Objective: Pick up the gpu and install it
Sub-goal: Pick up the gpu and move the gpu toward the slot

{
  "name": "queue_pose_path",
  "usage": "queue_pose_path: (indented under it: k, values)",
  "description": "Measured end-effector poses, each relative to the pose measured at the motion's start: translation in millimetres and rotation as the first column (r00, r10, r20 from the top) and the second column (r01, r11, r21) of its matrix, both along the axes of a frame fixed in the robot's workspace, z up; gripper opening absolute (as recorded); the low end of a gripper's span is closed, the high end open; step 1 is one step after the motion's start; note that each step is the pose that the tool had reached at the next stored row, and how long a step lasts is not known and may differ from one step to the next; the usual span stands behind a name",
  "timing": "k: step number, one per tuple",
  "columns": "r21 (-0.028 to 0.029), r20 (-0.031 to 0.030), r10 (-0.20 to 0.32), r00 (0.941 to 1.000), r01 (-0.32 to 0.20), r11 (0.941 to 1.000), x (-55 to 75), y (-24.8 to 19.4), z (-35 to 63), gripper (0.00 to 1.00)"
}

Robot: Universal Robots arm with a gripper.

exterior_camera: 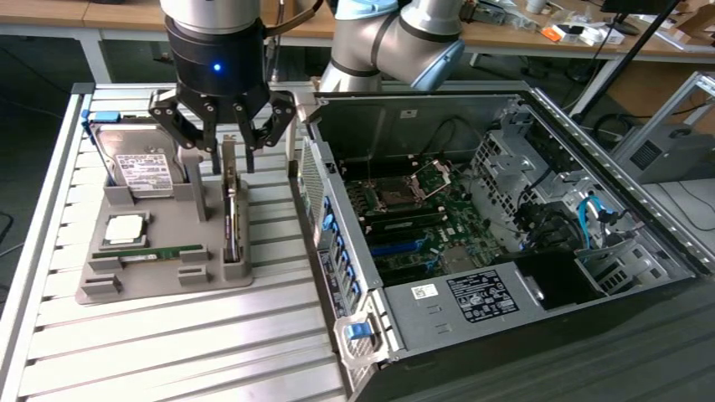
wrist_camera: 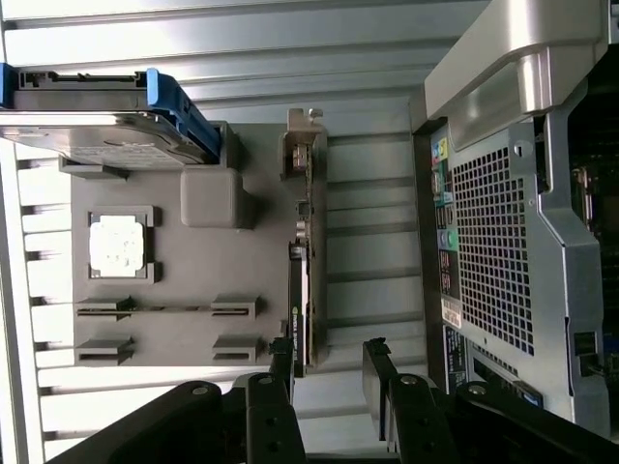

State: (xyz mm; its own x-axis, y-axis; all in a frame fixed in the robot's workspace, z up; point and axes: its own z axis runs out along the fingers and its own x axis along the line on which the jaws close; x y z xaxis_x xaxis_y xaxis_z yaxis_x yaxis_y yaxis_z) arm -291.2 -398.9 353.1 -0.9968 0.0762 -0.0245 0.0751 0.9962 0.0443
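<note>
Gripper (exterior_camera: 228,164) sits over the parts fixture (exterior_camera: 146,285) on the exterior view's left, pointing down. Jaws are part open and hold nothing. The fingers (exterior_camera: 190,138) straddle the line of the gpu (exterior_camera: 231,213), one on each side of its upper edge. I can't tell whether either one touches it.

The gpu stands on its long edge in the fixture's right-hand slot, running near to far. It isn't in the case. On the wrist view the gpu (wrist_camera: 305,251) lines up between the two fingertips of the gripper (wrist_camera: 327,356), and its silvery bracket (wrist_camera: 304,145) is at the end away from them.

Also on the fixture:
- The hard drive (exterior_camera: 140,167) leans in its holder at the far left, white label up, with a blue clip (exterior_camera: 104,115) just beyond it.
- The CPU (exterior_camera: 123,228) lies flat in its pocket, nearer than the drive.
- The green memory stick (exterior_camera: 162,251) stands on edge, just nearer than the CPU.

The fixture rests on a slatted aluminium table (exterior_camera: 167,352).

The open PC case (exterior_camera: 625,226) lies on the exterior view's right, just beside the fixture. Its motherboard (exterior_camera: 403,226) faces up, with the power supply (exterior_camera: 480,297) at the near end. The perforated rear panel (wrist_camera: 493,251) of the case runs alongside the gpu's slot, close but apart.
</note>
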Motion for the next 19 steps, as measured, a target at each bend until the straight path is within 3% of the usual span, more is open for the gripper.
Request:
queue_pose_path:
  k: [19]
  values:
    - [0.0, 0.0, 0.0, 1.0, 0.0, 1.0, 0.0, 0.0, -7.7, 0.42]
